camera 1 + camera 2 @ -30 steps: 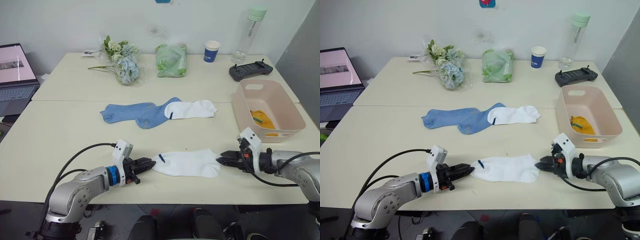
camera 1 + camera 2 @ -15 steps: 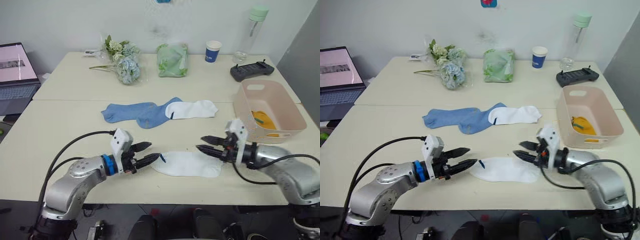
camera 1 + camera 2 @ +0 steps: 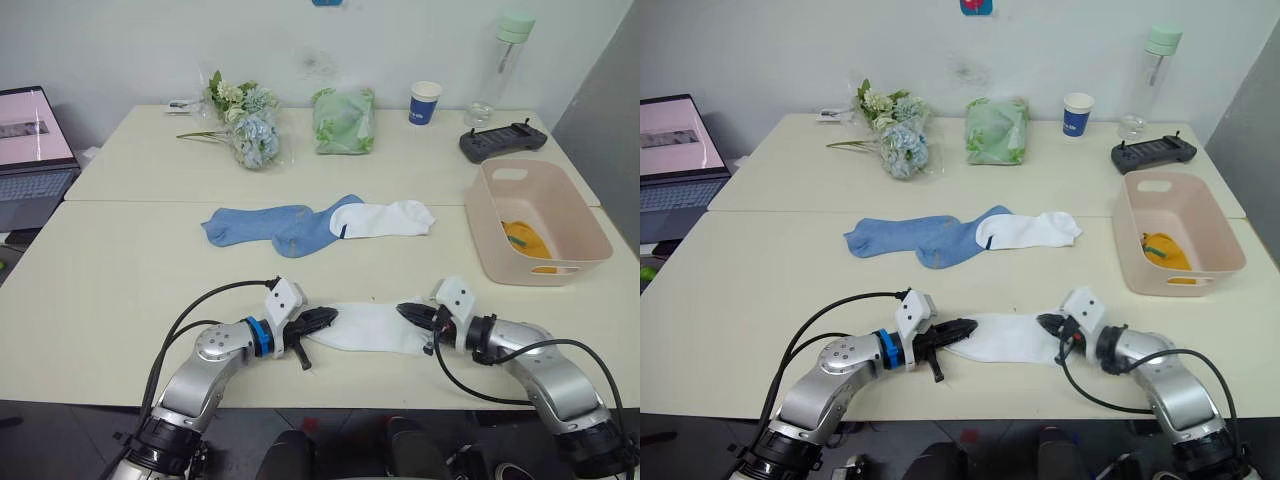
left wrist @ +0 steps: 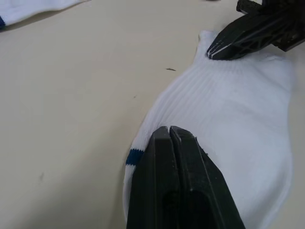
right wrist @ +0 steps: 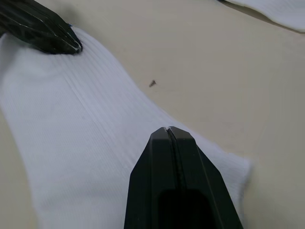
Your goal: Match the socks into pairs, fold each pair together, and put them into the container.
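On the cream table [image 3: 120, 270], a white sock [image 3: 370, 328] is lying flat near the front edge. The left gripper [image 3: 322, 319] and right gripper [image 3: 408, 312] are both pressing fingers together, seemingly pinching its opposite ends. The pink basin [image 3: 575, 235] is sitting far right, holding something yellow.

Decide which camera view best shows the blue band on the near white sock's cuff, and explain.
The left wrist view: the blue band sits right beside the shut left pincer on the near white sock. The head views show that sock whole but the band barely; the right wrist view shows plain white ribbing.
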You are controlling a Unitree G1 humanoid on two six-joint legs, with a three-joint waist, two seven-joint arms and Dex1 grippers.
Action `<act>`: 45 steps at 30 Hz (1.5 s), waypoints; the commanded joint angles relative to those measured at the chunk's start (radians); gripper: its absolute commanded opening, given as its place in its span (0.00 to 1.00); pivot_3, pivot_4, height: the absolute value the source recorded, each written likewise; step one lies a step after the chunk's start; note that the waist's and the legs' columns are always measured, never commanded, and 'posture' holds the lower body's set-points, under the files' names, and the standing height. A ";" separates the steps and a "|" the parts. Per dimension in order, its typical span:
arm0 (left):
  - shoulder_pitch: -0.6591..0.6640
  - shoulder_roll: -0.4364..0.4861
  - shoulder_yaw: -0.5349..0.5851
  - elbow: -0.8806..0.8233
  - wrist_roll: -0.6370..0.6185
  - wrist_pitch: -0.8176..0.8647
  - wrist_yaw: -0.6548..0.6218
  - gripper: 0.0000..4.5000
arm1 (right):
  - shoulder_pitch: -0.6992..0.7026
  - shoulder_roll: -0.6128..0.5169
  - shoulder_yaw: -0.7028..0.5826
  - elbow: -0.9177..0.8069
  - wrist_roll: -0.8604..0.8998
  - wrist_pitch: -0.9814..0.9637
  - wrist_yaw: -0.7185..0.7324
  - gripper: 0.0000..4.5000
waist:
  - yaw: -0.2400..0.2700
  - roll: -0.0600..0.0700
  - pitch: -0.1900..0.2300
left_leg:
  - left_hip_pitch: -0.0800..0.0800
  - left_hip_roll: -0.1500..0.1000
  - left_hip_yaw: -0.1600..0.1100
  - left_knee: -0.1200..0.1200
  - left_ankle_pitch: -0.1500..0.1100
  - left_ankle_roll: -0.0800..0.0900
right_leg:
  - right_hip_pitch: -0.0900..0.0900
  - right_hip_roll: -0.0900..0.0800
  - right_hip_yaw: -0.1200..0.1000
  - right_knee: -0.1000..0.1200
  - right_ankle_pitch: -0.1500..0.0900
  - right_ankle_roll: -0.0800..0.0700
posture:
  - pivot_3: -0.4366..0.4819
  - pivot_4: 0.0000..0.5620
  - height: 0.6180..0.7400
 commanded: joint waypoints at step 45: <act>-0.022 0.091 0.322 -0.167 -0.174 0.132 0.087 0.20 | -0.053 -0.112 -0.296 -0.098 0.183 0.100 -0.053 0.29 | -0.001 0.000 -0.002 | 0.001 0.001 -0.001 0.000 -0.002 0.004 | 0.001 0.001 -0.002 0.001 0.000 0.000 | 0.48 0.27 1.00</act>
